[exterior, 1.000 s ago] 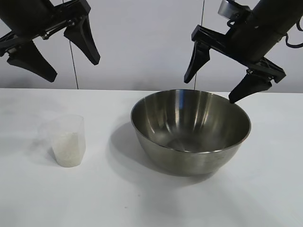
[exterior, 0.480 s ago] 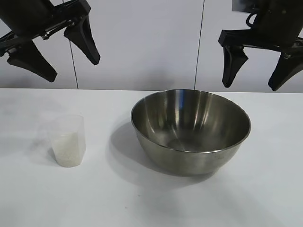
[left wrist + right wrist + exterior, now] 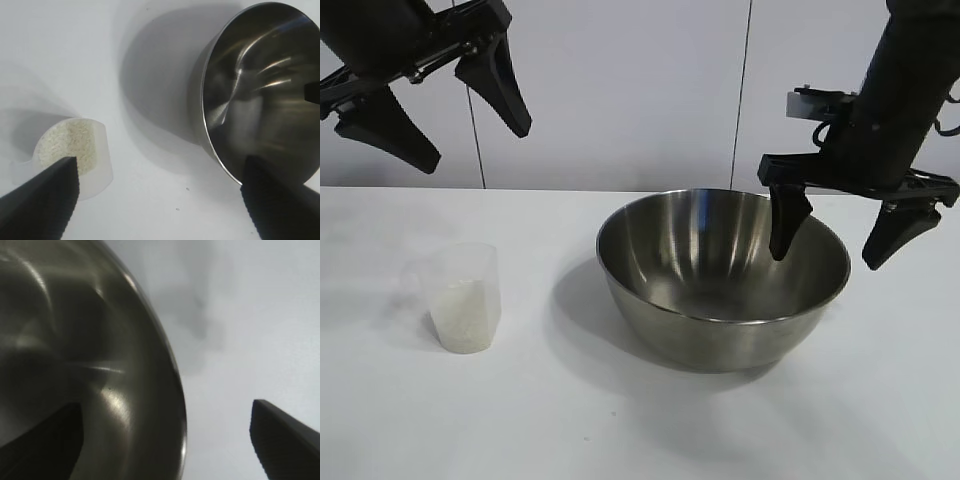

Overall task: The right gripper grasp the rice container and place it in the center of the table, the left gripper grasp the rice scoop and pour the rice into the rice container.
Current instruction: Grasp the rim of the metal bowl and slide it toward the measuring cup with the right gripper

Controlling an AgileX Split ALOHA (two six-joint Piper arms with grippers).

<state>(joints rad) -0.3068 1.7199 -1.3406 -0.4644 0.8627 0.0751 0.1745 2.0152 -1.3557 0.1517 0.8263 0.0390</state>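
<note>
Rice container upright — right gripper straddling rim.

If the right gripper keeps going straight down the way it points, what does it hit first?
Probably the steel bowl's rim: the open right gripper straddles it, one finger inside, one outside.

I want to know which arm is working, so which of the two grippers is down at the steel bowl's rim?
The right gripper: its open fingers straddle the rice container's rim, one inside, one outside. The left gripper hangs open, high above the rice scoop.
</note>
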